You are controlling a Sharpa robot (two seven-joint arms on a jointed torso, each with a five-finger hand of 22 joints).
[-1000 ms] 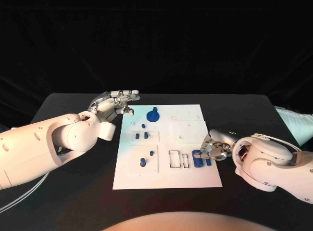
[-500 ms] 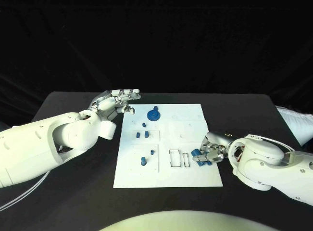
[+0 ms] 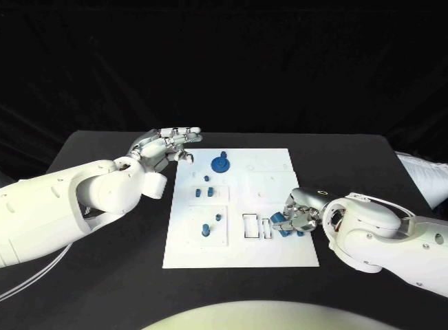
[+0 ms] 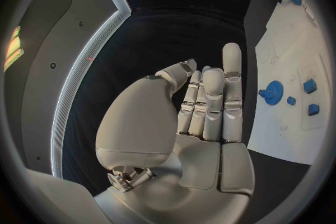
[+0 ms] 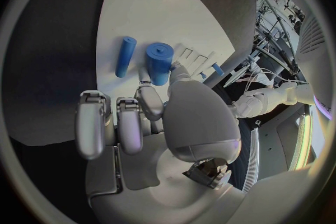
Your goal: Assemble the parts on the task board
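Since a second ago our right hand (image 3: 301, 214) has crept inward along the white task board's (image 3: 234, 254) right edge, pinching the fat blue cylinder (image 5: 159, 63) beside the thinner blue peg (image 5: 125, 56); our left hand (image 3: 168, 146) hovers empty, far-left corner

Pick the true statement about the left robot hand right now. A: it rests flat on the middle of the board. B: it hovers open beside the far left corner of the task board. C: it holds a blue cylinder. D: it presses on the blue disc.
B: the left robot hand is empty with fingers extended, beside the far left corner of the task board, apart from the blue disc.
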